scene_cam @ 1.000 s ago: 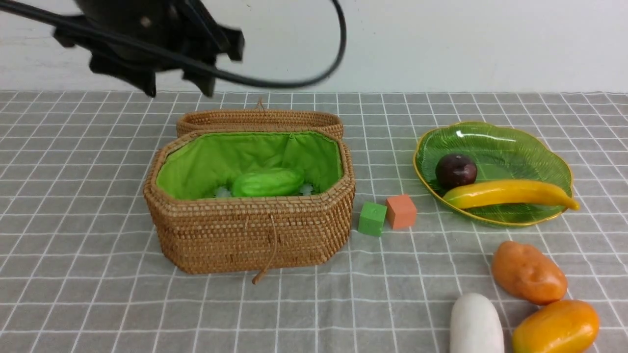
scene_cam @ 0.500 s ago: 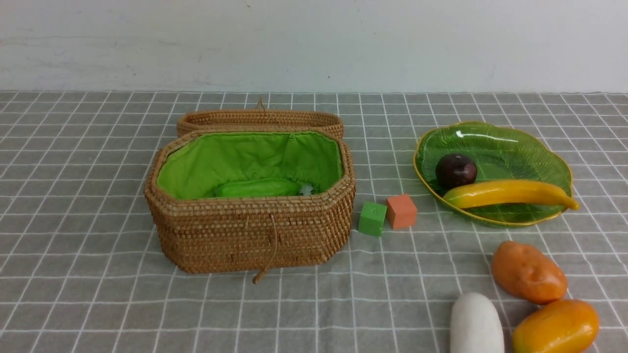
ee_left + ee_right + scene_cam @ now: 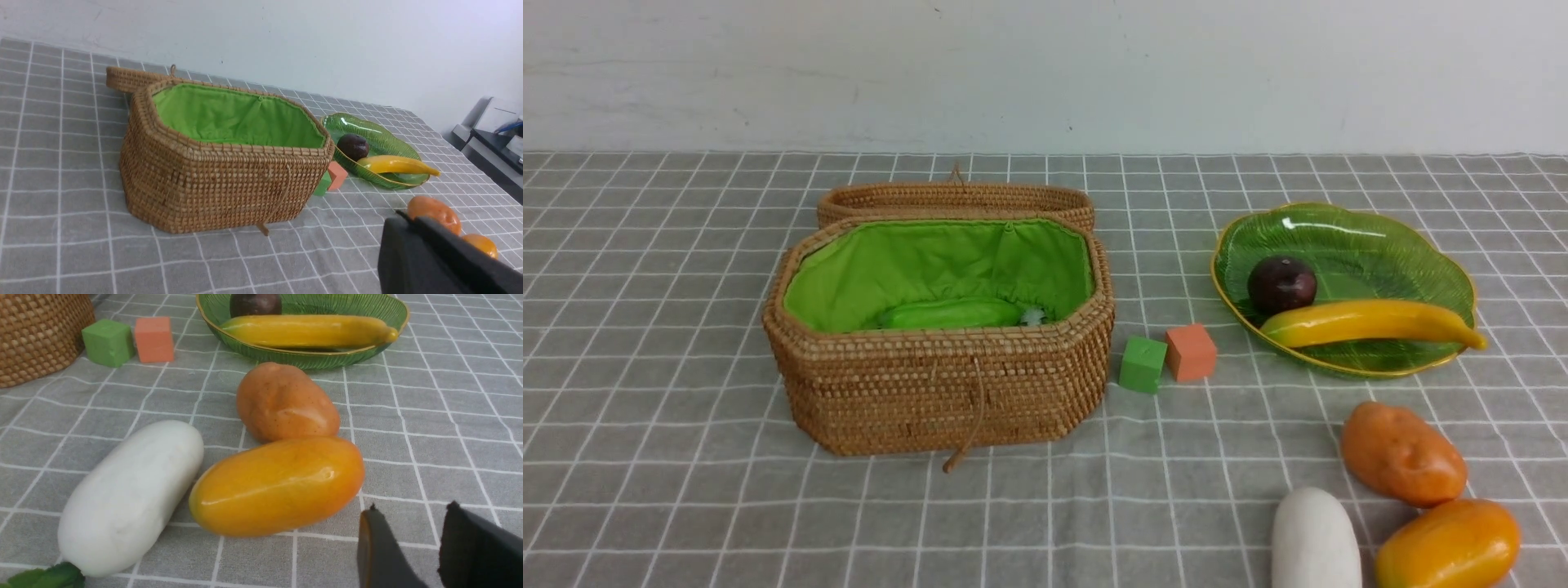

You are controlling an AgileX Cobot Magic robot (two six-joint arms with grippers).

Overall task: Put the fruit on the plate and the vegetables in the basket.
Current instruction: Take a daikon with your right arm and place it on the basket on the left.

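L tool (image 3: 404, 222) closed; R tool (image 3: 412, 510) slightly parted, empty

Table (image 3: 654, 514) under a grey checked cloth (image 3: 686, 245), seven things on it.
The wicker basket (image 3: 939, 384) stands open; green cube (image 3: 1142, 365) and orange cube (image 3: 1190, 352) just right of it, plate (image 3: 1388, 245) farther right, potato (image 3: 1402, 453), radish (image 3: 1315, 539) and orange-yellow oval piece (image 3: 1450, 545) right and nearer.

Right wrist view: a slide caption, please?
Radish, potato and oval piece lie on the table beside the plate holding banana and plum.
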